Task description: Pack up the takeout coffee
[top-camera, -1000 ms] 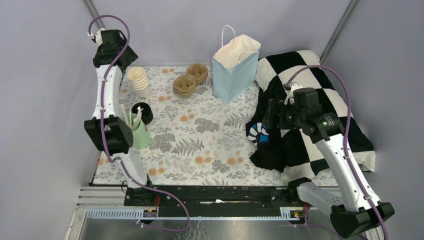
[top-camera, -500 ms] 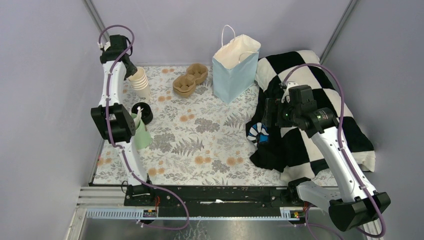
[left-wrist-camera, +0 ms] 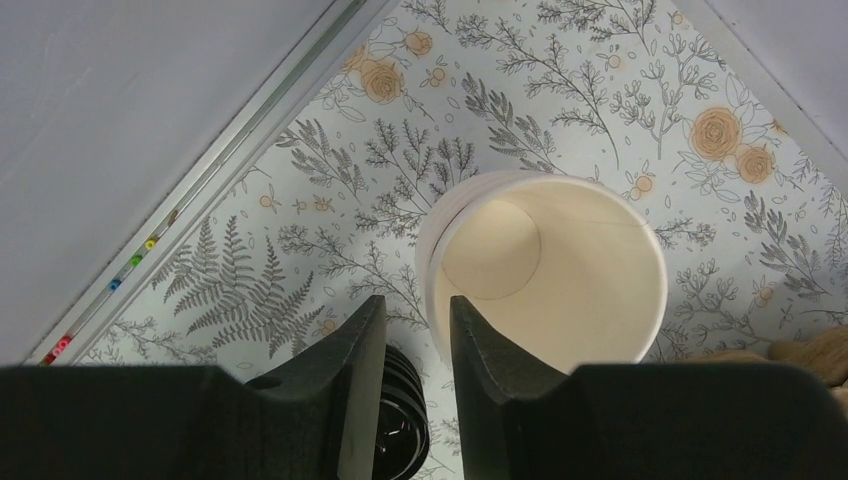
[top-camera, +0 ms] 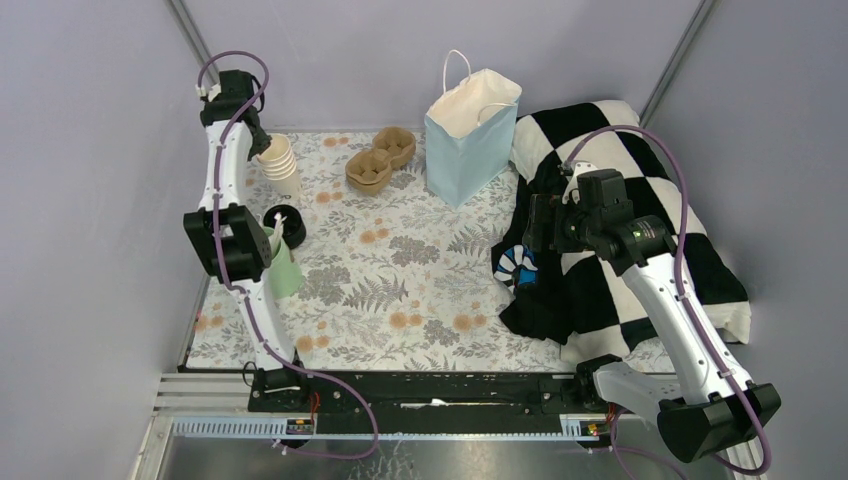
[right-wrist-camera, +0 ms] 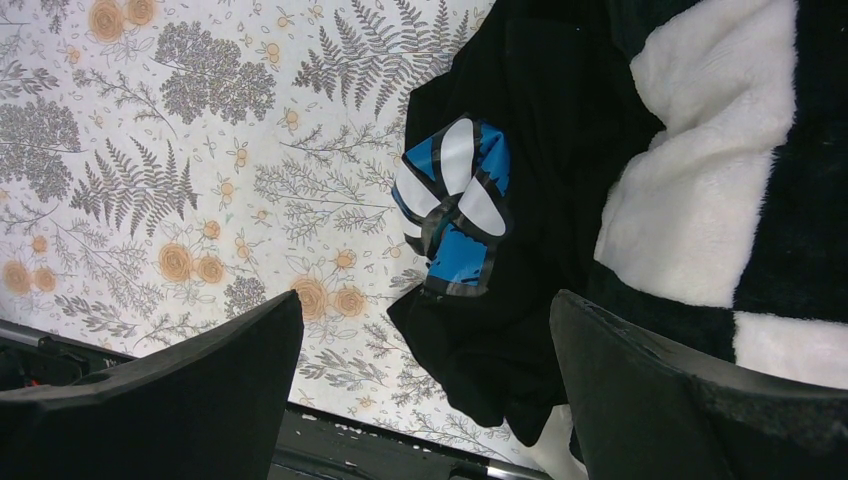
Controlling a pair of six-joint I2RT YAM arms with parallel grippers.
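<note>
Blue bag (top-camera: pixel 470 150) waits at the back. Left arm (top-camera: pixel 222 170) has swung to the cream cup stack (top-camera: pixel 280 165), left gripper (left-wrist-camera: pixel 416 305) narrowing astride the top rim; pinched yet, can't tell. Right gripper (right-wrist-camera: pixel 428 300) hangs wide apart. No lidded coffee in sight, only black lids (top-camera: pixel 287 224): packing hasn't begun.

Left claw (left-wrist-camera: pixel 415 310), black fingers (left-wrist-camera: pixel 340 400), and between them the rim of a cream paper cup stack (left-wrist-camera: pixel 550 270), warm cream inside. Table (left-wrist-camera: pixel 600 80) below: white, with grey ferns and orange blossoms. Black ribbed lids (left-wrist-camera: pixel 400 425) just beside the claw. Over to the right claw (right-wrist-camera: pixel 425 300), black as well, and ahead of it a blue, white and black striped bundle (right-wrist-camera: pixel 455 205) on a black cloth beside a black-and-white checked blanket (right-wrist-camera: pixel 700 200). Farther off, a pale blue bag (top-camera: pixel 470 135).
</note>
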